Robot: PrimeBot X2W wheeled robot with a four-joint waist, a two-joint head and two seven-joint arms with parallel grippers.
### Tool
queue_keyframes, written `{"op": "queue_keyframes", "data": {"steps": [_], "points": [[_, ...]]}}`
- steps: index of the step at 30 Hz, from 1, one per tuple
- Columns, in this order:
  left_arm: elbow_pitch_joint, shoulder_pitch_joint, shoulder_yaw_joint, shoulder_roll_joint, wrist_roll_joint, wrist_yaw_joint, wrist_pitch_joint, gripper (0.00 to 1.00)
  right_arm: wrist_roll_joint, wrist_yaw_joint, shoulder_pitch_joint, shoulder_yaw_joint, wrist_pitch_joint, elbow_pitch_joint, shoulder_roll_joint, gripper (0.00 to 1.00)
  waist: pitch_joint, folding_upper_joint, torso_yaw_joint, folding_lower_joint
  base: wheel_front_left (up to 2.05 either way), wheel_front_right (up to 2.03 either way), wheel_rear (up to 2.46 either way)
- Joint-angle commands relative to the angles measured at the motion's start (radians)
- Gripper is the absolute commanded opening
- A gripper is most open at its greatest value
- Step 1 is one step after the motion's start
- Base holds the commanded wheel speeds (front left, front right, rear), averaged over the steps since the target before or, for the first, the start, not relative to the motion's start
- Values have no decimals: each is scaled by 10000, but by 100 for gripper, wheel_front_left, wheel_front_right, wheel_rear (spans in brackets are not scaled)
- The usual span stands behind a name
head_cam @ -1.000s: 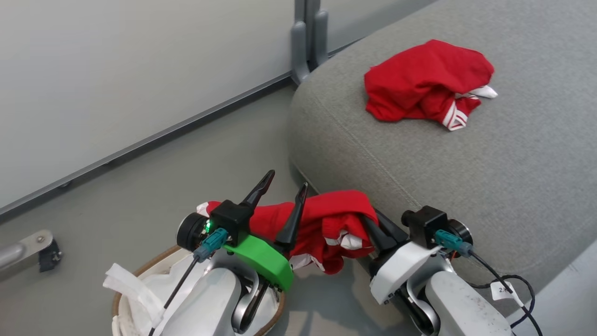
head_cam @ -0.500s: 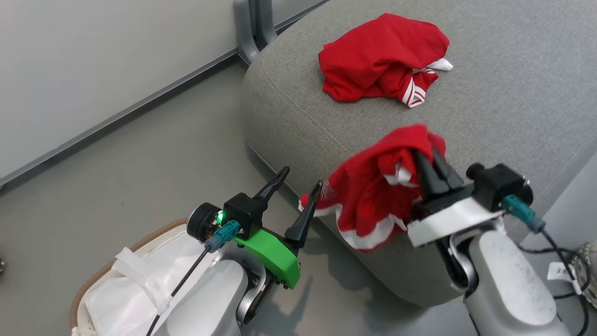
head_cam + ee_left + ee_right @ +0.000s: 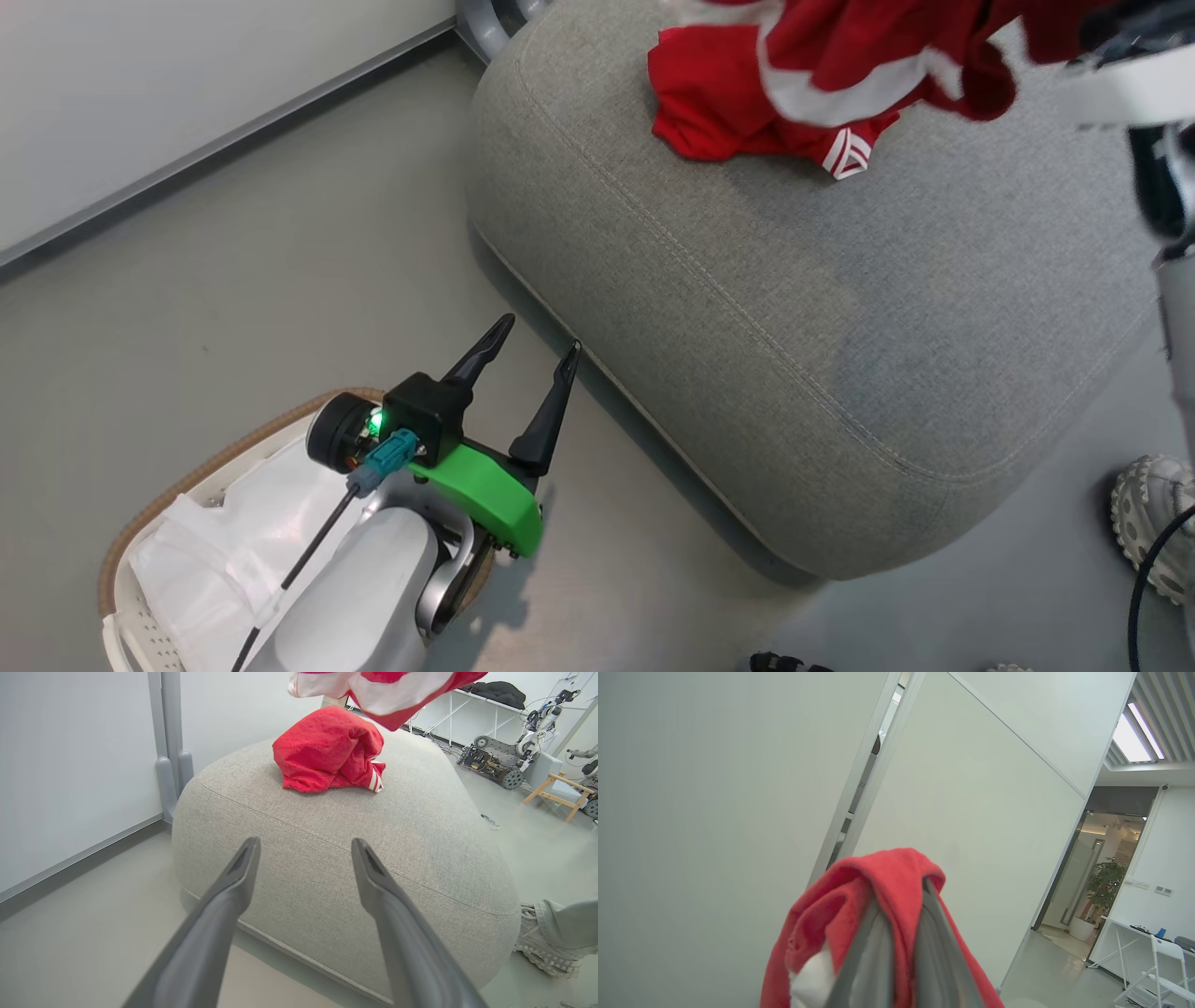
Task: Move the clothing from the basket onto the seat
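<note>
One piece of the bright red clothing [image 3: 719, 121] [image 3: 327, 751] lies crumpled on the far part of the light-grey seat [image 3: 794, 327] [image 3: 327, 835]. A second red garment with white stripes [image 3: 859, 56] [image 3: 383, 690] [image 3: 840, 905] hangs in the air above it, draped over my right gripper [image 3: 903, 893], which is shut on it. My left gripper [image 3: 539, 336] [image 3: 303, 854] is open and holds nothing, low over the floor between the basket [image 3: 187, 481] and the seat's front edge. The basket's white liner [image 3: 224, 551] shows inside it, partly hidden by my left arm.
A person's pale shoe [image 3: 1153, 523] [image 3: 546, 952] stands on the floor by the seat's right end. A grey post [image 3: 168, 765] and a white wall run behind the seat. Other machines [image 3: 495, 760] and a wooden chair [image 3: 556, 788] stand far off.
My right gripper has lifted the red garment from beside the seat's front edge to high above the seat. The head camera has swung too. The left gripper stays open near the basket.
</note>
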Motion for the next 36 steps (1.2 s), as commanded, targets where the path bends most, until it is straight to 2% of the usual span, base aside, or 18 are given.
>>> {"op": "queue_keyframes", "data": {"steps": [1,8,14,19,26,30,33,34,35,36], "points": [[-75,13,7,133,118,1,7,100,-16,-14,-378,-215,0,213,-193,0,402,-1,139,0,0,0,0],[-313,-533,-292,467,272,1,7,100,-609,-14,-1972,-1086,0,1554,-982,0,1540,-1,825,0,0,0,0],[-464,-1138,-541,778,286,1,7,100,-1298,-14,-2465,-2049,0,2668,-1119,0,2700,-1,1442,0,0,0,0],[-565,-1615,-625,1053,273,1,7,100,-1707,-15,-2115,-2872,0,3724,-665,0,3606,-1,1838,0,0,0,0],[-641,-1965,-694,1405,360,1,8,100,-2225,-15,-1182,-3827,0,4926,300,0,4306,-1,1999,0,0,0,0],[-581,-2009,-730,1451,340,1,8,100,-2327,-15,-520,-4468,0,5215,787,0,4346,-1,1998,0,0,0,0],[-484,-2018,-637,1483,310,1,6,100,-2301,-15,32,-4750,0,4905,1122,0,4225,-1,1878,0,0,0,0],[-488,-2022,-623,1472,333,1,8,100,-2285,-15,209,-4779,0,4783,1204,13,4169,-1,1840,0,0,0,0],[-458,-2002,-604,1447,331,1,6,100,-2215,-15,356,-4849,0,4558,1277,47,4079,-1,1791,0,0,0,0],[-464,-1997,-605,1415,341,1,8,100,-2188,-15,488,-4876,-2,4371,1329,100,4005,-1,1760,0,0,0,0]]}}
